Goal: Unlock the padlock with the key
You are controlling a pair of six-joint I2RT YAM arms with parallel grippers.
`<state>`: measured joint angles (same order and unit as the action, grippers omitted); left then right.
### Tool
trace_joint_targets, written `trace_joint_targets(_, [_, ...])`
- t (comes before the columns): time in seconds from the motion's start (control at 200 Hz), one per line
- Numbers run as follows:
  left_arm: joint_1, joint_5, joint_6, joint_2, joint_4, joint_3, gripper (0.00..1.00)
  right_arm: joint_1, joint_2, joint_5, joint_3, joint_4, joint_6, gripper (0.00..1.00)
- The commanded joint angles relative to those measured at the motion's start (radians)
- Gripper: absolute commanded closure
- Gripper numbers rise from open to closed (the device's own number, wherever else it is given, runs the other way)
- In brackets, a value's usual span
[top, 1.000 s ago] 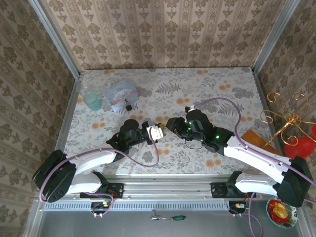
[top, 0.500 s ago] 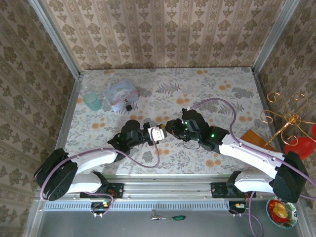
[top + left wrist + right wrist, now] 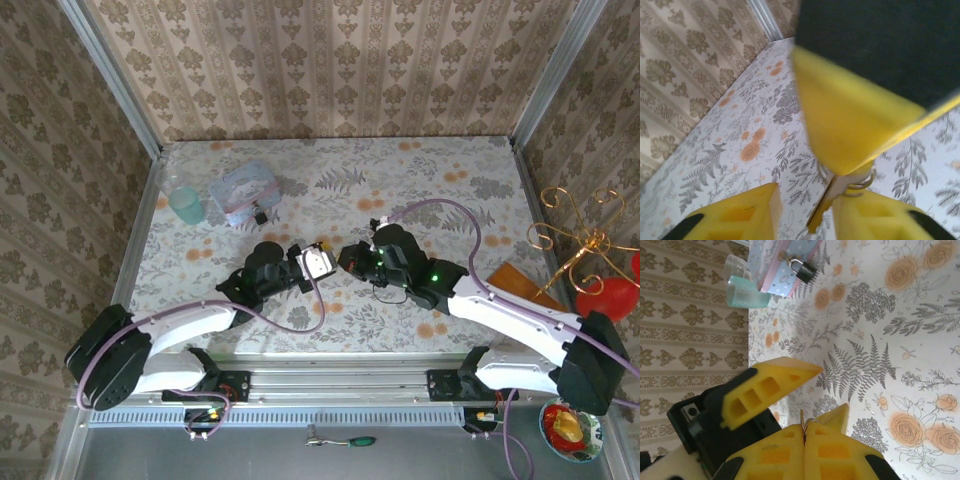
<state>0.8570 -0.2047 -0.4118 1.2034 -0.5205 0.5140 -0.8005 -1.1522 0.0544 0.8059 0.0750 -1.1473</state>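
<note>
**Key held where the two grippers meet at mid-table; padlock lies away to the far left.**

The right gripper [image 3: 804,436] is seen pressed shut, and a thin metal piece with a ring, taken to be the key [image 3: 833,199], comes out of its seam. The left gripper [image 3: 802,210] is partly open, with the key standing in its gap close to one finger; whether it is touched cannot be told. The padlock [image 3: 804,271] is found against the near edge of the blue patterned box, near the teal cup [image 3: 746,294]. It lies to the far left of both grippers and well apart from them, and the left arm is judged the nearer. Its shackle is pointed toward the box, its body toward the open table [image 3: 430,180]. Bare table is left between, so room for an approach is judged enough, but the far side is crowded by box and cup.
</note>
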Motion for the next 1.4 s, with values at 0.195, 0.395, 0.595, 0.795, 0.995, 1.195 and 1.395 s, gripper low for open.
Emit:
trace_joint_targets(0.195, [-0.103,0.043,0.613,-0.225,0.189,0.013,0.55,0.046,0.134,-0.059,-0.124,-0.307,0.153,1.0])
trace_joint_targets(0.395, [-0.281,-0.092,1.071,-0.277,0.307,0.079,0.53,0.021,0.083,-0.068,-0.185,-0.563,0.196,1.0])
trace_joint_targets(0.595, [-0.291,-0.166,1.322,-0.274,0.174,0.061,0.52,-0.044,-0.049,-0.09,-0.179,-0.755,0.218,1.0])
trace_joint_targets(0.795, [-0.315,-0.226,1.503,-0.191,-0.041,-0.005,0.58,-0.049,-0.123,-0.072,-0.175,-0.862,0.168,1.0])
trace_joint_targets(0.995, [-0.323,-0.261,1.585,-0.13,-0.182,-0.02,0.61,-0.052,-0.165,-0.054,-0.158,-0.879,0.149,1.0])
trace_joint_targets(1.195, [-0.322,-0.272,1.615,-0.118,-0.208,-0.024,0.65,-0.051,-0.172,-0.067,-0.168,-0.897,0.137,1.0])
trace_joint_targets(1.395, [-0.31,-0.273,1.633,-0.113,-0.208,-0.026,0.63,-0.048,-0.175,-0.079,-0.166,-0.907,0.128,1.0])
